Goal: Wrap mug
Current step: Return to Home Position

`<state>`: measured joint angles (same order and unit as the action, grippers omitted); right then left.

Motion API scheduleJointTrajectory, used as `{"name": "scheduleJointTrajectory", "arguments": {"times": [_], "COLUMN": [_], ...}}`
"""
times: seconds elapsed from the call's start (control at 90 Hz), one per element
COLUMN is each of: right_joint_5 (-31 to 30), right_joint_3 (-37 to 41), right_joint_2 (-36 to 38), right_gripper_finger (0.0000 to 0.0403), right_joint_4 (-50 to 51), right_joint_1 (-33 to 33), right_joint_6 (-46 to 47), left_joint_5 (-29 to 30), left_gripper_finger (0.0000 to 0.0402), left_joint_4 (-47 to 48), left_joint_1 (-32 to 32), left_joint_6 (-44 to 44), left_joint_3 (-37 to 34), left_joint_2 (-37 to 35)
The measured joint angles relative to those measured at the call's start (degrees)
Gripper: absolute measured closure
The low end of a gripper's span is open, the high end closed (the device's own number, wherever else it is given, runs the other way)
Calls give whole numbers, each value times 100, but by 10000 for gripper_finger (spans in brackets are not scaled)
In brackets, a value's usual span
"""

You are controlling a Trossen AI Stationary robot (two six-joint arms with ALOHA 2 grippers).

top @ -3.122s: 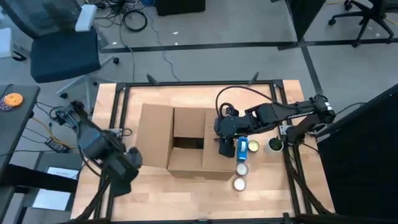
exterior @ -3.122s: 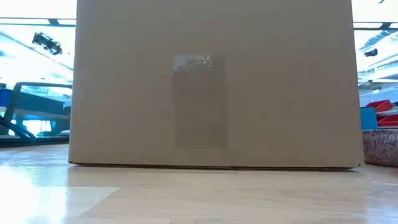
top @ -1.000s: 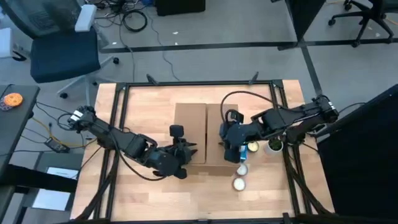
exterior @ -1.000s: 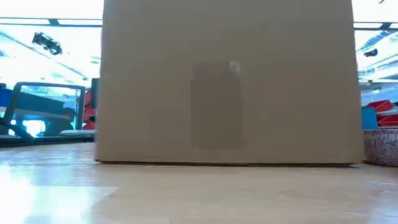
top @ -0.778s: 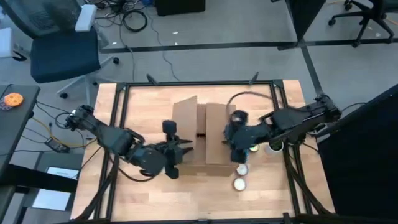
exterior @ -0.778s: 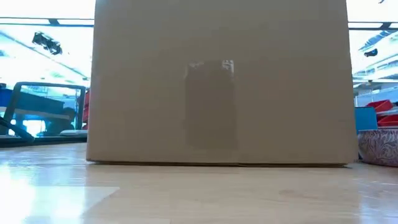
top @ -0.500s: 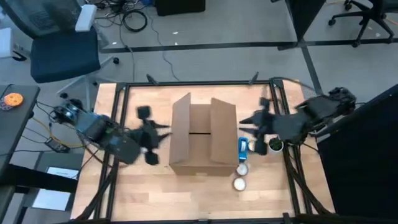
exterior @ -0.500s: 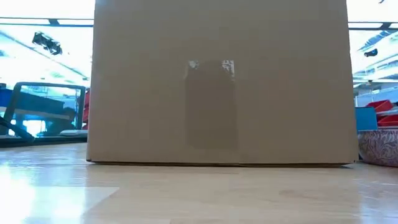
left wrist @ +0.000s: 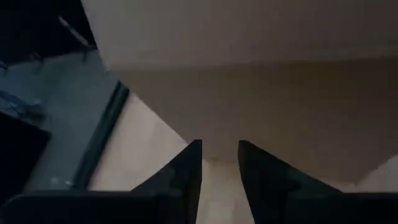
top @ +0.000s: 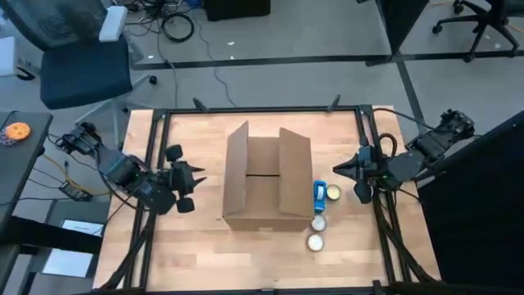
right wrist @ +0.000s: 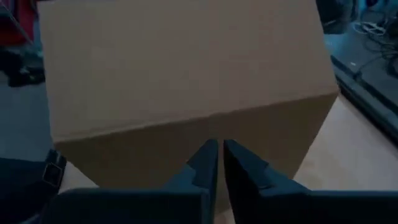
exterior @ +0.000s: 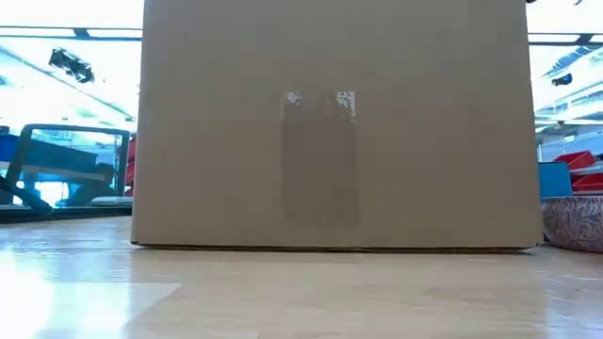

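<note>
The high camera looks straight down on the whole wooden table [top: 205, 254], with the cardboard box [top: 266, 176] mid-frame and floor all round. The low camera sits at table-top height, close against one box wall (which fills most of its frame), facing level into the room. Each wrist camera looks past its own gripper, the left gripper [left wrist: 220, 144] and the right gripper [right wrist: 219, 143], at the box from opposite sides, near. All four views share the box.

Dark, jointed left arm [top: 124, 171] and right arm [top: 416, 153], each ending in two tapered black jaws
</note>
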<state>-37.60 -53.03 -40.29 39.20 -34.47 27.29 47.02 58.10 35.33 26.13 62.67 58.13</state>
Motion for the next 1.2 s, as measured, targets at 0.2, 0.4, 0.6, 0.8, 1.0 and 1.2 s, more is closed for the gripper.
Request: {"name": "scheduleJointTrajectory", "arguments": {"times": [0.2,0.4,0.6,0.8,1.0,1.2], "right_joint_5": [351,1100,2377,3664,4031,4175], "right_joint_3": [1953,3559,4213,4430,4270,4838], "right_joint_2": [1053,1671,1937,2255,3071,4035], "right_gripper_finger": [403,403,403,403,403,403], "right_joint_4": [-1610,-3825,-4597,-4480,-4199,-4319], "right_joint_1": [137,978,2467,3548,4395,4538], "right_joint_6": [149,-287,-636,-947,-1430,-1453], "left_joint_5": [477,-78,-534,-1828,-2168,-2717], "left_gripper_finger": [312,312,312,328,363,387], "left_joint_4": [-2260,-4774,-5499,-6321,-6991,-6904], "left_joint_1": [-147,-690,-1520,-2315,-2674,-2820], "left_joint_6": [-193,-926,-1307,-1419,-1692,-2003], "left_joint_3": [-2122,-3675,-4327,-5112,-5584,-5592], "left_joint_2": [-757,-1174,-1632,-2355,-2756,-3124]}}
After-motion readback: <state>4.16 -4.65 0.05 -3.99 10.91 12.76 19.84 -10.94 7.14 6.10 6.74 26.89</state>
